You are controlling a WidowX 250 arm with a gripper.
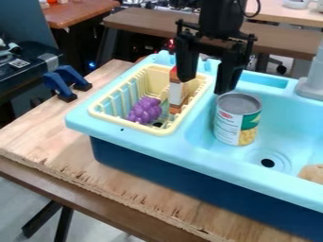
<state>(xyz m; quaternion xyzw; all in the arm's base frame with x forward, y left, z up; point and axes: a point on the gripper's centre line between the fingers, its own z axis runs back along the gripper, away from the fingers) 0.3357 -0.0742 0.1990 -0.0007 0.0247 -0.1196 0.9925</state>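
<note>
An open black tool (205,84) hung above a light-blue toy sink (80,118) on a wooden desk (44,134).
Its two fingers were spread apart, one near the top of a can (228,124) that stood upright in the basin near the drain (267,162), the other above a white and orange box (177,90), which stood beside purple toy grapes (145,110) in a yellow basket (99,112).

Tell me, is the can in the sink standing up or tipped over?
Standing up. The can has its flat round end facing up and its sides upright in the sink.
</note>
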